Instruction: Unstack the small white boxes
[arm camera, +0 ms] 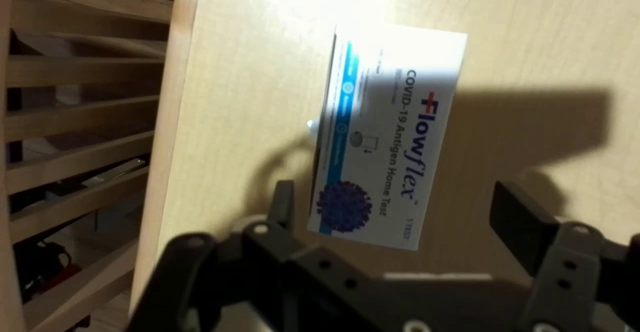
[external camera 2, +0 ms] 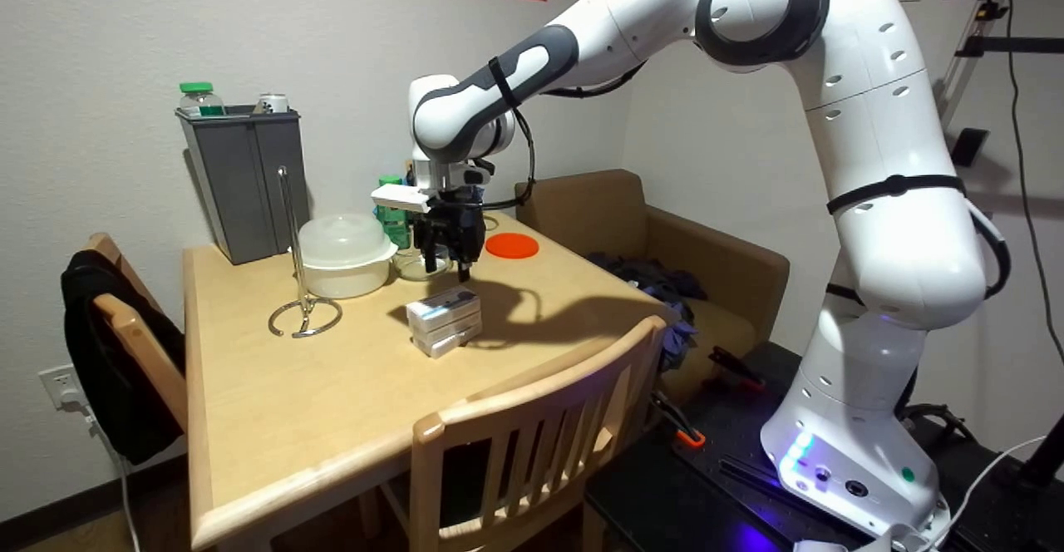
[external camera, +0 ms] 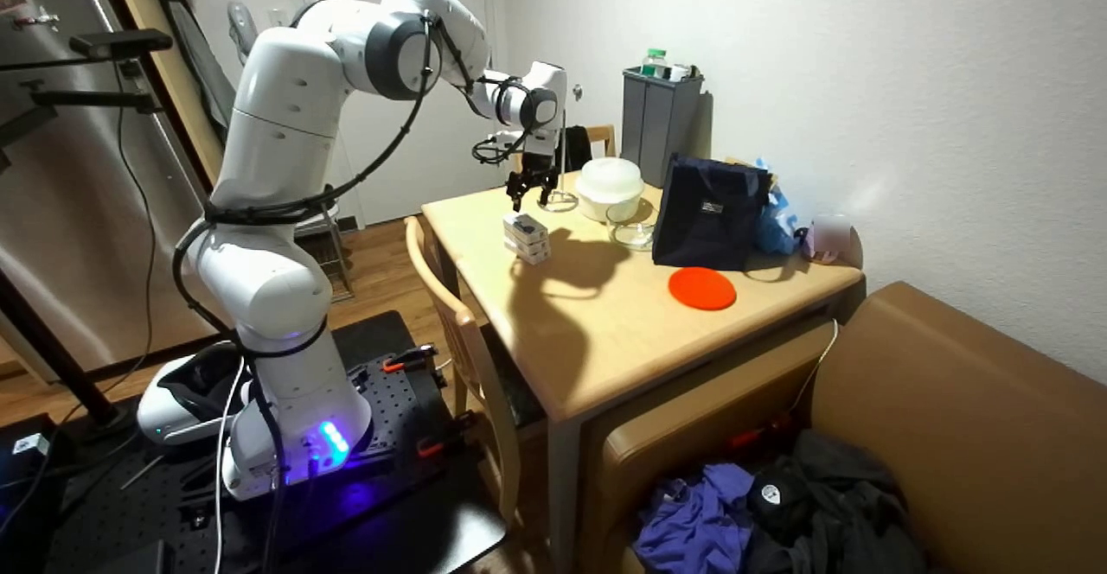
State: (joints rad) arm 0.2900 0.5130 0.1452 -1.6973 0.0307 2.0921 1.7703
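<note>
On the table [external camera 2: 274,436], the small white boxes [external camera 2: 445,323] lie stacked; their long axis runs nearly parallel to the edge beside the chair [external camera 2: 549,392] (plainest in the wrist view); the hand [external camera 2: 447,269] hangs above, jaws apart.

The pale wooden bench [external camera 2: 291,419] is spreading out beneath the claw [external camera 2: 448,272]. Just below the claw, three small white boxes [external camera 2: 445,321] are sitting stacked, the lowest touching the bench. Near the claw, a metal stand [external camera 2: 302,290], a white lidded bowl [external camera 2: 345,257] and a glass dish [external camera: 634,237] are standing. Farther from the claw, a red disc [external camera: 701,288] is lying flat and a navy bag [external camera: 711,215] is standing beside the glass dish. A grey bin [external camera 2: 249,178] is standing well apart from the claw.
</note>
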